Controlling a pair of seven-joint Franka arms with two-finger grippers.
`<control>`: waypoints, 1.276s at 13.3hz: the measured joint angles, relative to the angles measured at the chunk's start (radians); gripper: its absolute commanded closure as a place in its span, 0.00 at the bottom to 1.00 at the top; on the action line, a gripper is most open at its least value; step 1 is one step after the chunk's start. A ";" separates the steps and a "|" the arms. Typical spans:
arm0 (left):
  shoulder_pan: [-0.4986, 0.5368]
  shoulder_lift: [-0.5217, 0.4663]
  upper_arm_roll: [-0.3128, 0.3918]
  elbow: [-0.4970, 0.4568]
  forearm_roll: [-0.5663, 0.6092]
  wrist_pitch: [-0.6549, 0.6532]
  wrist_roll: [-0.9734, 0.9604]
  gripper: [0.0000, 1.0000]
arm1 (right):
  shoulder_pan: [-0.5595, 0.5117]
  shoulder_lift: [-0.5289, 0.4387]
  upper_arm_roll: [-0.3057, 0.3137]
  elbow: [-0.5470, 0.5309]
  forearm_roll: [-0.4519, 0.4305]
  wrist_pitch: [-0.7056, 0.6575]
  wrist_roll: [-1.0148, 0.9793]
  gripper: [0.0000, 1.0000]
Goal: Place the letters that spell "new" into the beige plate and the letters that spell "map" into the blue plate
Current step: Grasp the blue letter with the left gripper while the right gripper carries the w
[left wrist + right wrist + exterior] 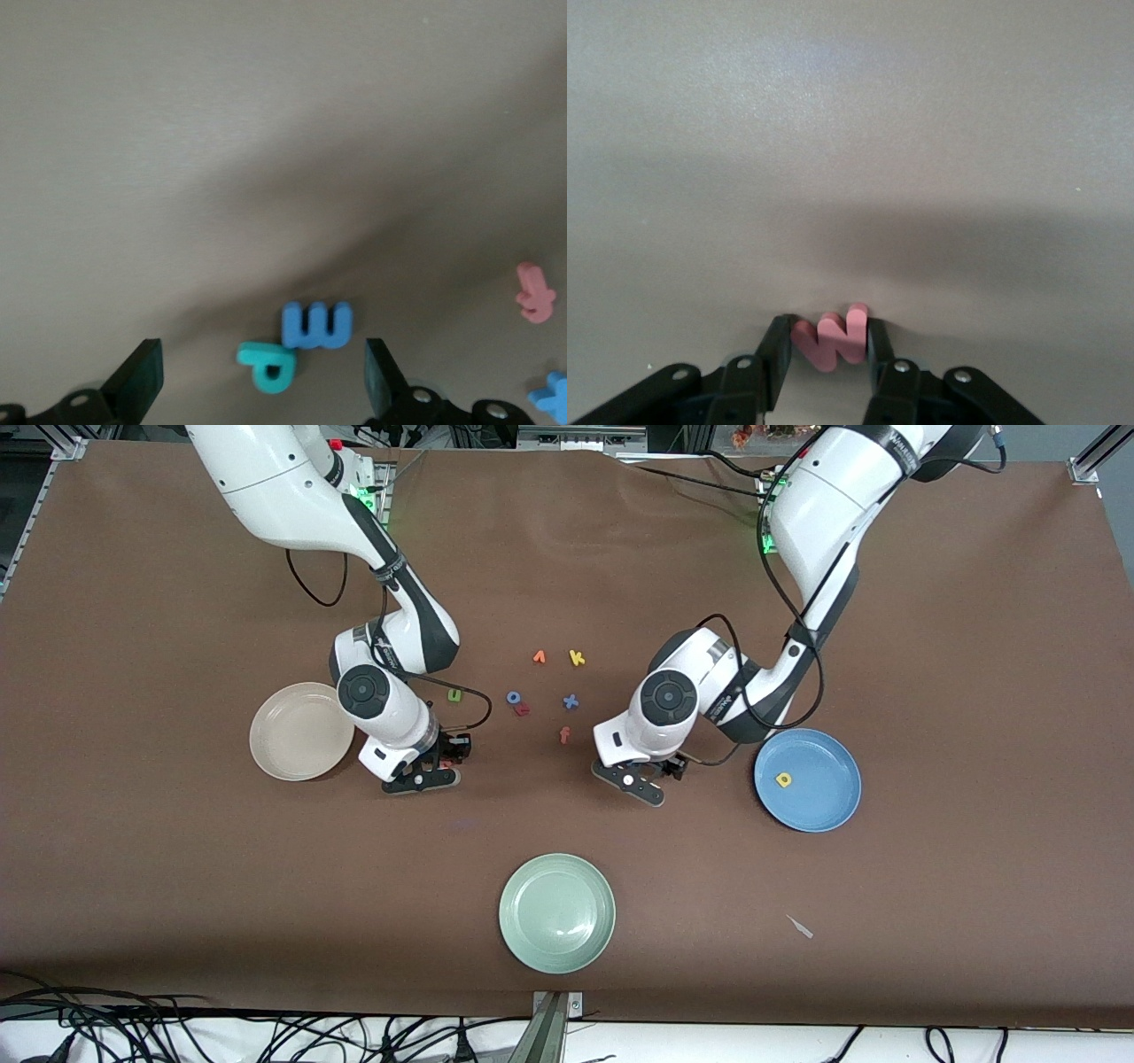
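Front view. Brown table [177, 868], both arms reaching down near its middle. Beige plate [297, 735] sits toward the right arm's end; nothing shows in it. Right gripper [434, 766] is low at the table just beside that plate, on the side toward the middle. A bit of pink shows at its fingers. Blue plate [819, 802] sits toward the left arm's end, with the yellow a [783, 780] lying in it. Left gripper [651, 772] hangs low over the table near the blue plate, toward the middle. Between the two arms lies a loose scatter: green n [454, 695], blue o [513, 698] touching a small reddish letter [523, 709], blue x [570, 701], orange f [564, 734]; farther from the camera, an orange letter [539, 657] and yellow k [577, 658]. Pale green plate [556, 912] lies nearest the camera, well apart from the letters. A small pale scrap [800, 926] lies between the green and blue plates.

Left wrist view. Fingers [142, 376] spread wide, nothing between them. Blue m [316, 324] and teal p [268, 365] lie flat on the table, touching, within the gap ahead of the fingertips. At the frame's edge, a pink-red letter and a bit of a blue one.

Right wrist view. Fingers [778, 347] clenched on the pink w [831, 338], pads pressed against both its sides. It sits at table level; whether it is lifted I cannot tell.
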 measured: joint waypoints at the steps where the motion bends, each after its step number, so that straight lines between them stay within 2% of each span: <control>1: -0.012 0.009 0.000 0.004 0.000 0.021 -0.005 0.01 | 0.000 -0.001 0.000 0.002 0.001 0.000 0.000 0.66; 3: -0.038 0.019 0.001 0.004 0.000 0.041 -0.017 0.10 | 0.000 0.000 0.000 0.002 0.002 0.000 0.000 0.69; 7: -0.044 0.034 0.006 0.004 0.000 0.042 -0.021 0.10 | 0.000 0.000 -0.001 0.008 0.003 -0.004 0.000 0.69; 10: -0.044 0.040 0.008 0.004 0.000 0.042 -0.021 0.10 | -0.003 -0.015 -0.016 0.024 0.002 -0.083 -0.016 0.69; 12: -0.044 0.046 0.008 0.004 0.000 0.042 -0.021 0.14 | -0.005 -0.054 -0.042 0.011 0.002 -0.135 -0.069 0.69; 13: -0.044 0.050 0.009 0.004 0.001 0.042 -0.021 0.22 | -0.005 -0.084 -0.063 -0.015 0.002 -0.146 -0.113 0.69; 14: -0.044 0.054 0.009 0.003 0.006 0.042 -0.021 0.40 | -0.007 -0.120 -0.089 -0.055 0.002 -0.148 -0.164 0.69; 15: -0.044 0.057 0.009 0.003 0.012 0.042 -0.021 0.62 | -0.009 -0.161 -0.117 -0.105 0.002 -0.148 -0.215 0.69; 16: -0.044 0.058 0.009 0.003 0.016 0.043 -0.021 0.78 | -0.012 -0.203 -0.145 -0.159 0.002 -0.144 -0.265 0.69; 17: -0.043 0.057 0.010 0.005 0.023 0.043 -0.021 0.88 | -0.013 -0.243 -0.173 -0.212 0.002 -0.136 -0.312 0.69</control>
